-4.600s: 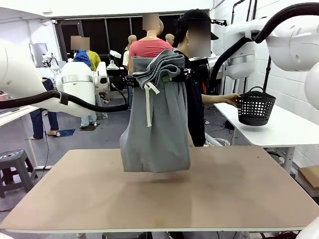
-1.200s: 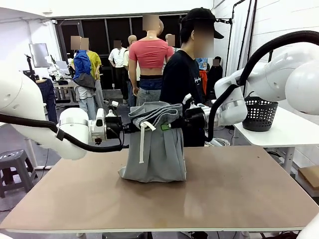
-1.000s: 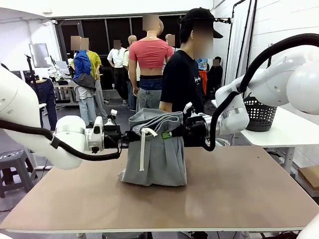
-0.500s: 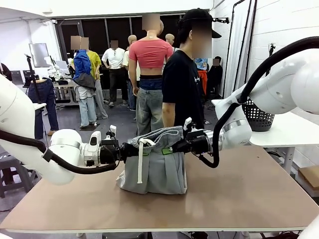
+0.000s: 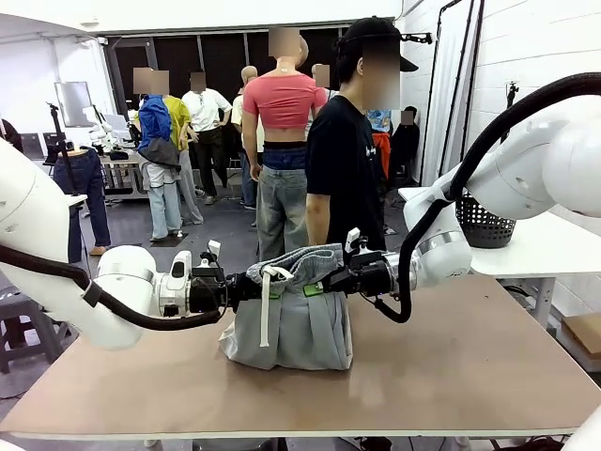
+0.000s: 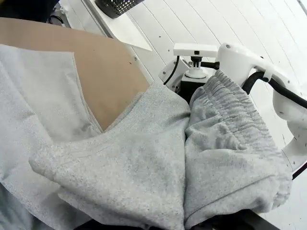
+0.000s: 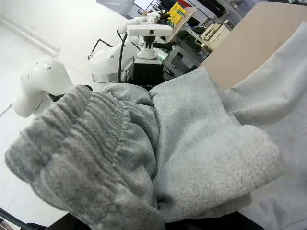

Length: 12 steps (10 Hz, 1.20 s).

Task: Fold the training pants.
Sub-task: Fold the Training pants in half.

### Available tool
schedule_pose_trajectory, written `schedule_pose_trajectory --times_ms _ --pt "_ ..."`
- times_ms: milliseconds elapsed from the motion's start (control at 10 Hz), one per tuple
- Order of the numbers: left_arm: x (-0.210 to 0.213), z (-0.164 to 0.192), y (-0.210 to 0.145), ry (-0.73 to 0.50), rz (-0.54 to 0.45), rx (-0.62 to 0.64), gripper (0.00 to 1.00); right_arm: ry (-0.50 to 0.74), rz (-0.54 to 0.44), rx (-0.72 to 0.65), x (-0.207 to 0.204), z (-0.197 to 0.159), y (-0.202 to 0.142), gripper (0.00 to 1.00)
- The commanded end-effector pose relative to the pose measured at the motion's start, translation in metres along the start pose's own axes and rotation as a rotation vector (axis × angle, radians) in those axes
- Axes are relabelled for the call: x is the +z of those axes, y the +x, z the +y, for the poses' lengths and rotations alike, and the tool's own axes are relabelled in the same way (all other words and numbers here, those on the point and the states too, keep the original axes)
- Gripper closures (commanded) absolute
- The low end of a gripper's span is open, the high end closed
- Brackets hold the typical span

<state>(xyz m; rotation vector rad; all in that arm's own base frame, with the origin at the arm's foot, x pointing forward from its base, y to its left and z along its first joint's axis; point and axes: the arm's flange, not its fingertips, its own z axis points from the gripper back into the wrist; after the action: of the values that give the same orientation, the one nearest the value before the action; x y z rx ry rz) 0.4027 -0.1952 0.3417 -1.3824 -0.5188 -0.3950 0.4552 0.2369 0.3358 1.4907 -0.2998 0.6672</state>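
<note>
At frame centre the grey pants (image 5: 286, 315) hang bunched, their lower part resting on the tabletop (image 5: 441, 366). The left fingers (image 5: 246, 285) pinch the waistband from the left and the right fingers (image 5: 324, 280) from the right. A white drawstring (image 5: 266, 310) dangles down the front.

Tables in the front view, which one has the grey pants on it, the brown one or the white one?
The brown table: the grey pants rest on it, held by both grippers. The white table carries a black basket.
</note>
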Motion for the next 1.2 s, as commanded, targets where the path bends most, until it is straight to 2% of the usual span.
schedule_pose_trajectory --times_ms 0,100,500,800,1000,1100 --pt "0.000 -0.001 0.001 0.001 -0.001 -0.004 1.00 0.009 0.002 0.002 0.001 0.002 -0.001 1.00" --pt "-0.003 0.004 0.010 0.031 0.004 0.050 1.00 0.000 0.000 0.000 0.000 0.000 0.000 1.00" --pt "-0.007 0.029 0.045 0.115 -0.008 0.219 1.00 0.024 -0.060 -0.177 0.011 -0.032 0.013 1.00" --pt "-0.007 0.053 0.055 0.143 -0.007 0.304 1.00 0.006 -0.081 -0.289 0.017 -0.057 0.021 1.00" --pt "-0.002 0.068 0.058 0.165 -0.034 0.362 1.00 -0.056 -0.071 -0.316 0.017 -0.073 0.027 1.00" --pt "-0.002 0.067 0.053 0.157 -0.042 0.362 1.00 -0.104 -0.051 -0.293 0.016 -0.068 0.022 1.00"
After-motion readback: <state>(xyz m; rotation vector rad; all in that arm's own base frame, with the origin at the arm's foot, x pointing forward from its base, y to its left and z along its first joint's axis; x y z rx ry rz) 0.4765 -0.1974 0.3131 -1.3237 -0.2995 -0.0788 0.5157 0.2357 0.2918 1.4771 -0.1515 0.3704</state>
